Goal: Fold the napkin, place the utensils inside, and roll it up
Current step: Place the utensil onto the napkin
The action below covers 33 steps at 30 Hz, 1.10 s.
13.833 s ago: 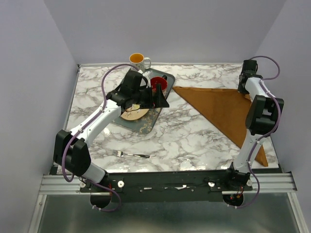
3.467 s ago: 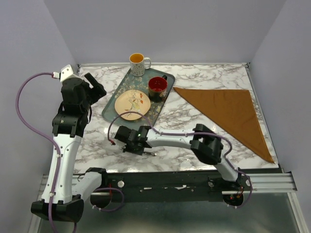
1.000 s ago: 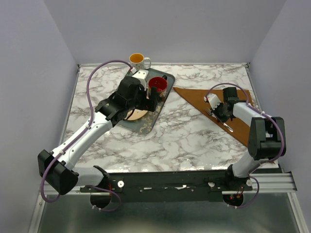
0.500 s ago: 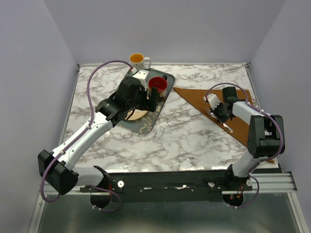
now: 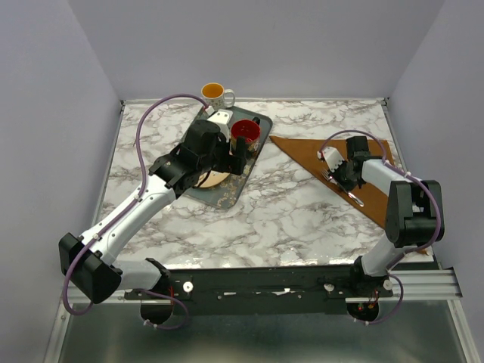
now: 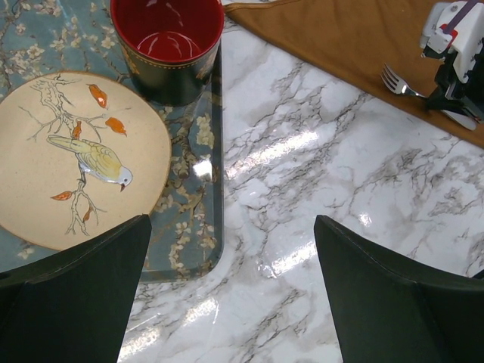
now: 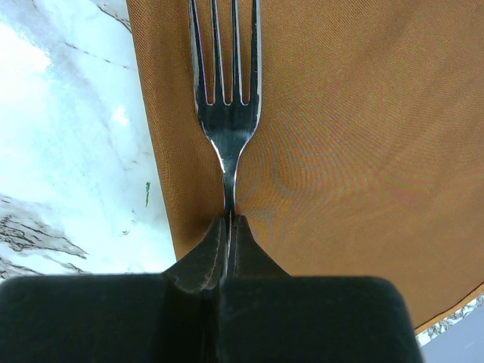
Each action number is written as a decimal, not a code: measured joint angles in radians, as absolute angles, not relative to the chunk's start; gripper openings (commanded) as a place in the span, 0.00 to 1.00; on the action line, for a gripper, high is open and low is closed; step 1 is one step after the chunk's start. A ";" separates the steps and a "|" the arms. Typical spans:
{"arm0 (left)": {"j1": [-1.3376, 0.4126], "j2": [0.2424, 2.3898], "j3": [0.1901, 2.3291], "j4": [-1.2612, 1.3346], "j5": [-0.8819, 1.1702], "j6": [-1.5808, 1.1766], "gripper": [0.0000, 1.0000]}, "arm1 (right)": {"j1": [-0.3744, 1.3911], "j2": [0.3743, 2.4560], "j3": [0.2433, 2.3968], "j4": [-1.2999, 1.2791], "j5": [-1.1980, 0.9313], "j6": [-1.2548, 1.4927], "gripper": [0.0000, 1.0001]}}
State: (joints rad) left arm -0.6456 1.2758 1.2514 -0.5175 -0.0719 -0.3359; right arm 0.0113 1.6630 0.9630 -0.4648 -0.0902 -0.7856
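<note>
While the left gripper (image 6: pixel 231 227) hangs spread wide and empty over the dark green tray (image 6: pixel 214 189), with its bird-painted plate (image 6: pixel 76 159) and red cup (image 6: pixel 166 38), it looks parked clear of the work. Further right, the rust-brown napkin (image 5: pixel 299 149) lies folded in a triangle on the marble tabletop (image 5: pixel 287 212). The right gripper (image 7: pixel 229 227) is clenched on the fork (image 7: pixel 225 113) at its neck, tines over the cloth near its edge, probably to lay it inside.

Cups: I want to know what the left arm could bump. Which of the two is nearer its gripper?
The dark cup with the red inside, on the tray right beside the left gripper; the orange-lined mug stands farther back.
</note>
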 measured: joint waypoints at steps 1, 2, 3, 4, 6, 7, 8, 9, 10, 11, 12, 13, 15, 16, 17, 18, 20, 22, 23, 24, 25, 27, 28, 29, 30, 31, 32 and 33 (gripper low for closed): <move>-0.646 1.276 1.251 -0.517 -0.072 -0.336 0.99 | 0.011 1.663 0.963 -0.464 -0.090 -0.786 0.01; -0.646 1.276 1.251 -0.517 -0.072 -0.335 0.99 | 0.011 1.663 0.963 -0.464 -0.090 -0.786 0.01; -0.646 1.276 1.251 -0.517 -0.072 -0.333 0.99 | 0.011 1.663 0.963 -0.464 -0.089 -0.786 0.01; -0.646 1.276 1.251 -0.517 -0.072 -0.332 0.99 | 0.011 1.663 0.962 -0.464 -0.089 -0.786 0.01; -0.646 1.276 1.251 -0.517 -0.072 -0.332 0.99 | 0.011 1.663 0.962 -0.463 -0.089 -0.786 0.01; -0.646 1.276 1.251 -0.517 -0.072 -0.332 0.99 | 0.011 1.663 0.962 -0.463 -0.089 -0.786 0.02; -0.646 1.276 1.251 -0.517 -0.072 -0.332 0.99 | 0.011 1.663 0.960 -0.461 -0.089 -0.786 0.04; -0.646 1.276 1.251 -0.517 -0.072 -0.332 0.99 | 0.011 1.663 0.960 -0.460 -0.089 -0.786 0.08; -0.648 1.276 1.251 -0.517 -0.072 -0.331 0.99 | 0.011 1.663 0.959 -0.458 -0.089 -0.786 0.08; -0.649 1.276 1.251 -0.517 -0.072 -0.330 0.99 | 0.011 1.663 0.958 -0.456 -0.089 -0.786 0.09; -0.650 1.276 1.251 -0.517 -0.072 -0.329 0.99 | 0.011 1.663 0.956 -0.453 -0.088 -0.787 0.16; -0.651 1.276 1.251 -0.517 -0.072 -0.329 0.99 | 0.011 1.663 0.955 -0.451 -0.088 -0.786 0.20; -0.650 1.278 1.251 -0.517 -0.072 -0.329 0.99 | 0.011 1.663 0.955 -0.450 -0.088 -0.785 0.27; -0.650 1.279 1.251 -0.517 -0.072 -0.329 0.99 | 0.011 1.663 0.954 -0.448 -0.088 -0.785 0.32; -0.650 1.280 1.251 -0.517 -0.072 -0.329 0.99 | 0.011 1.663 0.954 -0.447 -0.087 -0.785 0.35; -0.650 1.280 1.251 -0.517 -0.072 -0.329 0.99 | 0.011 1.662 0.954 -0.445 -0.084 -0.784 0.38; -0.650 1.282 1.251 -0.517 -0.072 -0.329 0.99 | 0.011 1.658 0.952 -0.439 -0.080 -0.780 0.42; -0.650 1.283 1.251 -0.517 -0.071 -0.329 0.99 | 0.011 1.653 0.950 -0.437 -0.078 -0.778 0.46; -0.650 1.285 1.251 -0.517 -0.071 -0.329 0.99 | 0.011 1.649 0.950 -0.439 -0.077 -0.774 0.49; -0.650 1.285 1.251 -0.517 -0.071 -0.329 0.99 | 0.011 1.648 0.950 -0.439 -0.076 -0.772 0.52; -0.650 1.288 1.251 -0.517 -0.071 -0.329 0.98 | 0.011 1.641 0.950 -0.440 -0.076 -0.762 0.54; -0.650 1.291 1.251 -0.517 -0.072 -0.329 0.98 | 0.011 1.621 0.950 -0.445 -0.076 -0.743 0.55; -0.650 1.293 1.252 -0.517 -0.074 -0.329 0.98 | 0.011 1.598 0.954 -0.457 -0.072 -0.715 0.56; -0.650 1.294 1.252 -0.517 -0.075 -0.329 0.98 | 0.011 1.581 0.961 -0.467 -0.072 -0.705 0.56; -0.650 1.295 1.253 -0.517 -0.076 -0.331 0.98 | 0.011 1.564 0.970 -0.475 -0.070 -0.688 0.57; -0.650 1.297 1.256 -0.519 -0.077 -0.334 0.98 | 0.011 1.546 0.994 -0.494 -0.067 -0.658 0.59; -0.650 1.301 1.261 -0.519 -0.076 -0.343 0.98 | 0.011 1.538 1.015 -0.509 -0.065 -0.640 0.60; -0.650 1.306 1.268 -0.517 -0.076 -0.349 0.98 | 0.011 1.529 1.061 -0.536 -0.061 -0.601 0.61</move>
State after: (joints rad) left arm -0.6502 1.3064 1.2678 -0.5171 -0.0765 -0.3489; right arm 0.0113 1.5291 1.0607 -0.5358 -0.0608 -0.6010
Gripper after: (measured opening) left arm 0.982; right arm 0.568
